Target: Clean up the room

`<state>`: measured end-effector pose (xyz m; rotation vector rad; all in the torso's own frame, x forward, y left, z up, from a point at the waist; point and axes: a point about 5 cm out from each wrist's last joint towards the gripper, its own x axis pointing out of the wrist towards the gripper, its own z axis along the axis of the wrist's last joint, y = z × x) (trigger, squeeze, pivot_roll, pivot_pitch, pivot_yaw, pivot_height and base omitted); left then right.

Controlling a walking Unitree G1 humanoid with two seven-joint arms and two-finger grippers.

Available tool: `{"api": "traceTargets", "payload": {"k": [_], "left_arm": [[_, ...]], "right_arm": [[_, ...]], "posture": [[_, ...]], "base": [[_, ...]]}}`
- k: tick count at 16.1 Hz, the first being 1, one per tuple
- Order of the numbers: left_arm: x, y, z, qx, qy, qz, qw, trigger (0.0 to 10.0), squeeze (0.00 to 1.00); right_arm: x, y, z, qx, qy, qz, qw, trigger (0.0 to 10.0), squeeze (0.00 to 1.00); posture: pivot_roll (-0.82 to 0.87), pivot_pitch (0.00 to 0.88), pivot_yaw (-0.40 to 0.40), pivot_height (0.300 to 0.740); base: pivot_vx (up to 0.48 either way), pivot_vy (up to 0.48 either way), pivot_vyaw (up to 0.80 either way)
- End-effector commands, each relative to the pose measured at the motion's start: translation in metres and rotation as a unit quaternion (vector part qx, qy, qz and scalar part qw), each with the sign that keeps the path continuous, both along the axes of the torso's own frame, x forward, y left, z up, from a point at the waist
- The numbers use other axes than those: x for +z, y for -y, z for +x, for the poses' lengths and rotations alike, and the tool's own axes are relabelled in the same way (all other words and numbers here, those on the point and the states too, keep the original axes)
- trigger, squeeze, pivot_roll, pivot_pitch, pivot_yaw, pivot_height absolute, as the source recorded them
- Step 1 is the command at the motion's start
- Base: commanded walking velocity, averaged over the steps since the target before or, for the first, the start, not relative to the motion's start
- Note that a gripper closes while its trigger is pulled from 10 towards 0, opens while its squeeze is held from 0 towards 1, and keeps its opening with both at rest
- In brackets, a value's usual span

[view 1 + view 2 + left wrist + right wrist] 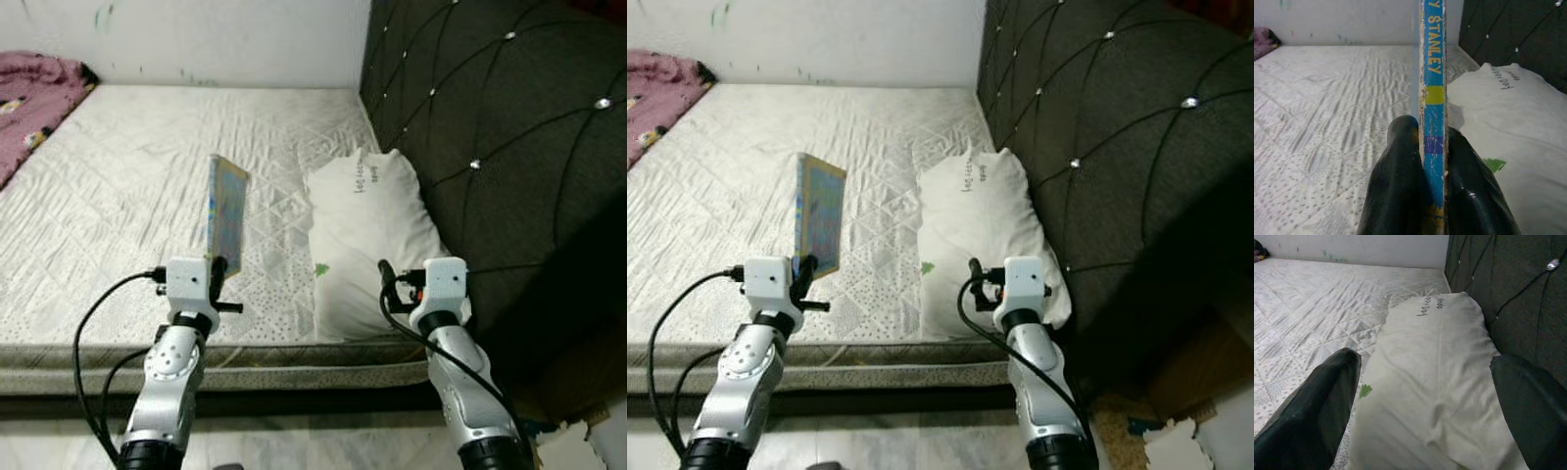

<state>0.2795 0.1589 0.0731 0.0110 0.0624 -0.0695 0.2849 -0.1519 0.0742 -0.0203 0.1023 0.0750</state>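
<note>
White quilted bed [127, 196] fills my view, with a pink blanket [29, 98] at its far left corner. My left gripper [1432, 147] has its fingers clenched on a thin blue book [225, 215], held upright on edge above the mattress. To its right lies a white pillow [367, 235] against the dark tufted headboard [490, 147]. My right gripper [1425, 382] hovers over the pillow, fingers spread wide.

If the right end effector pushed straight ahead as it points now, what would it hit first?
Most likely the white fabric pillow, lying between the open right end effector's fingers; depth is unclear.
</note>
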Motion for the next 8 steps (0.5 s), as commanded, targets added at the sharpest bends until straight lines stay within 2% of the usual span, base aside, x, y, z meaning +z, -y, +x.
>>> {"api": "traceTargets", "payload": {"k": [1, 4, 8], "left_arm": [[0.0113, -0.002, 0.0044, 0.003, 0.025, 0.001, 1.0, 10.0, 0.0], [0.0114, -0.0016, 0.0042, 0.001, 0.025, 0.001, 1.0, 10.0, 0.0], [0.0115, -0.0015, 0.0042, 0.001, 0.025, 0.001, 1.0, 10.0, 0.0]], "right_arm": [[0.003, -0.0003, 0.0018, 0.001, 0.005, 0.001, 1.0, 10.0, 0.0], [0.0033, -0.0005, 0.0017, 0.003, 0.006, 0.002, 1.0, 10.0, 0.0], [0.0035, -0.0016, 0.0017, 0.006, 0.006, 0.001, 1.0, 10.0, 0.0]], "posture": [[-0.01, 0.0, -0.005, 0.74], [-0.01, 0.0, -0.006, 0.74], [-0.01, 0.0, -0.004, 0.74]], "base": [[0.0, 0.0, 0.0], [0.0, 0.0, 0.0], [0.0, 0.0, 0.75]]}}
